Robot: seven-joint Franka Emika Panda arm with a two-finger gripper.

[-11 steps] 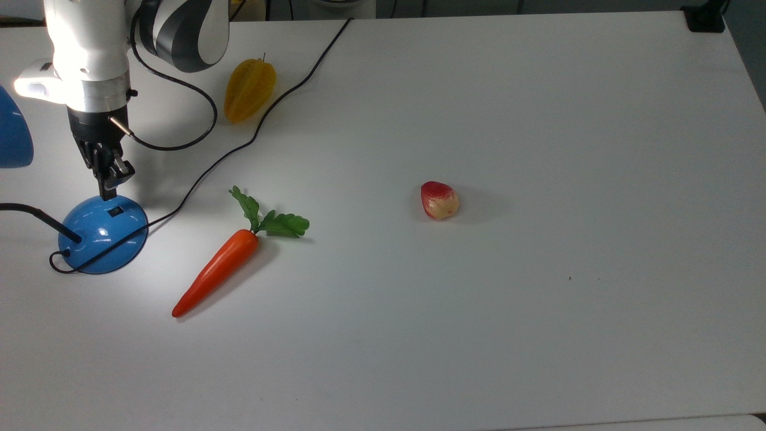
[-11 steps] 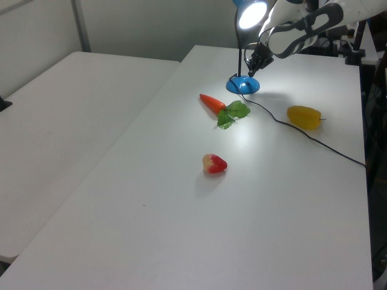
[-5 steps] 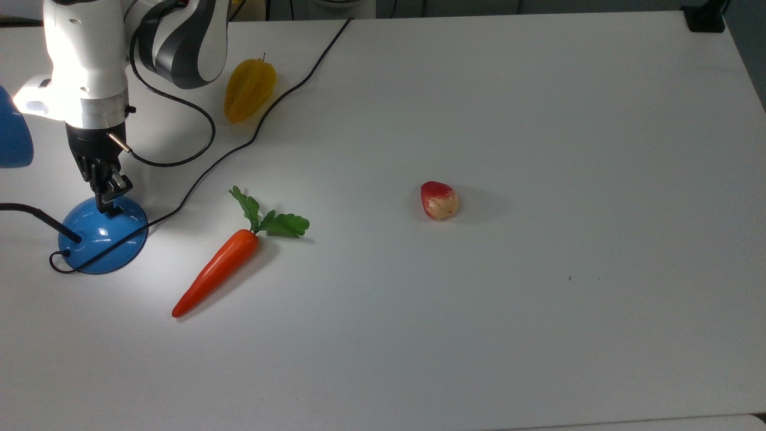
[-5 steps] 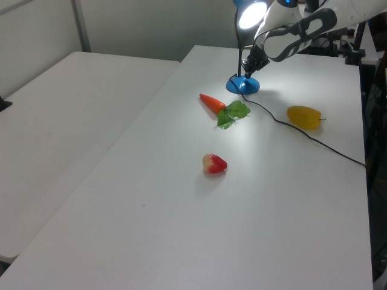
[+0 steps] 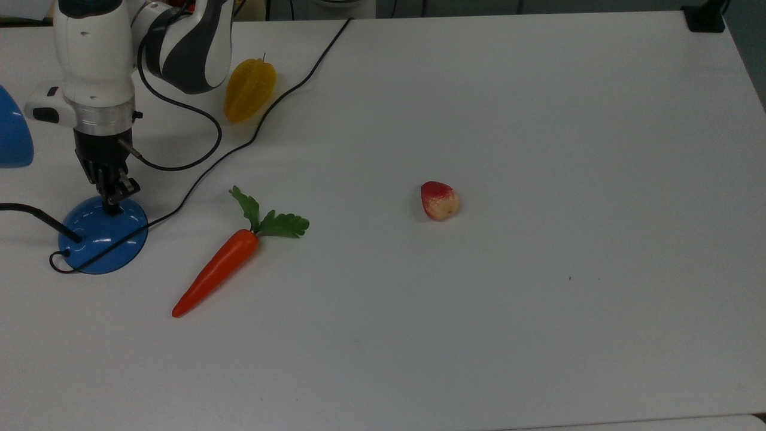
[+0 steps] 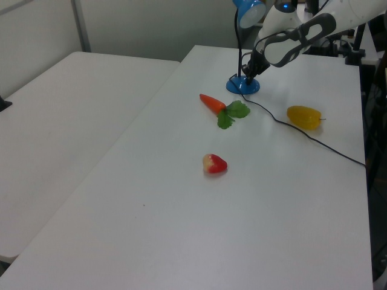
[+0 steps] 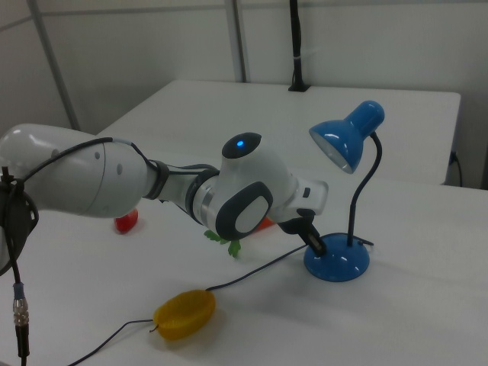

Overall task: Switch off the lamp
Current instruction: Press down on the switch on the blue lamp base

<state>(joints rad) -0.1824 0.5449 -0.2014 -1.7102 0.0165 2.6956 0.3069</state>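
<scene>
White table [image 5: 538,329] is spanning the top view, its surface matte and evenly lit. A second white table [image 6: 54,115] is standing beside it at the left view's left, a narrow gap running between them. Pale grey wall panels [image 7: 152,53] are closing the room behind, divided by a grey upright post [image 7: 238,42]. A black clamp [image 5: 705,18] is sitting at the far table corner.

Even, soft room light; faint shadows

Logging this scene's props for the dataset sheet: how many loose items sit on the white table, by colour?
Blue: 1, the lamp
Orange: 1, the carrot
Yellow: 1, the starfruit
Red and cream: 1, the strawberry
Total: 4
</scene>
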